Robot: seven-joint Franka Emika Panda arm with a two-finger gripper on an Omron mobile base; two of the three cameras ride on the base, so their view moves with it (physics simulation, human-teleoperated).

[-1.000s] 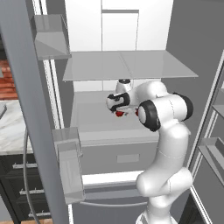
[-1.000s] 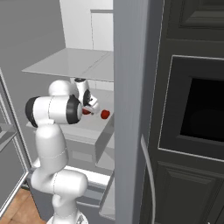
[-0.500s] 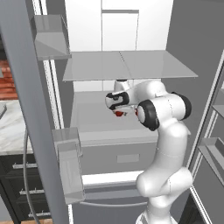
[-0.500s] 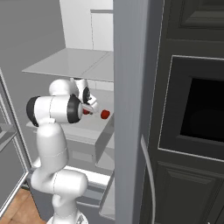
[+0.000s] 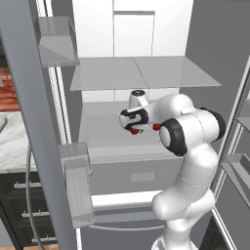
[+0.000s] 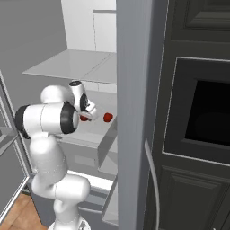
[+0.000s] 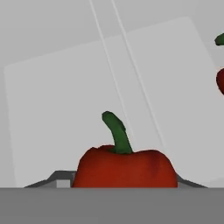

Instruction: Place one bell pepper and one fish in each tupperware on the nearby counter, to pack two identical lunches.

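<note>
The red bell pepper [image 7: 127, 168] sits between the claw's [image 5: 134, 128] fingers, just above the grey fridge shelf [image 5: 105, 136], stem upright, already lifted and being drawn out of the fridge. The jaws look closed on it, though the contact itself is hidden. A second bell pepper [image 6: 108, 117] lies just to its right.

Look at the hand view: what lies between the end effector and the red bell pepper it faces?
Nothing. In the hand view the bell pepper sits right at the end effector, filling the space between its fingertips; no gap shows.
</note>
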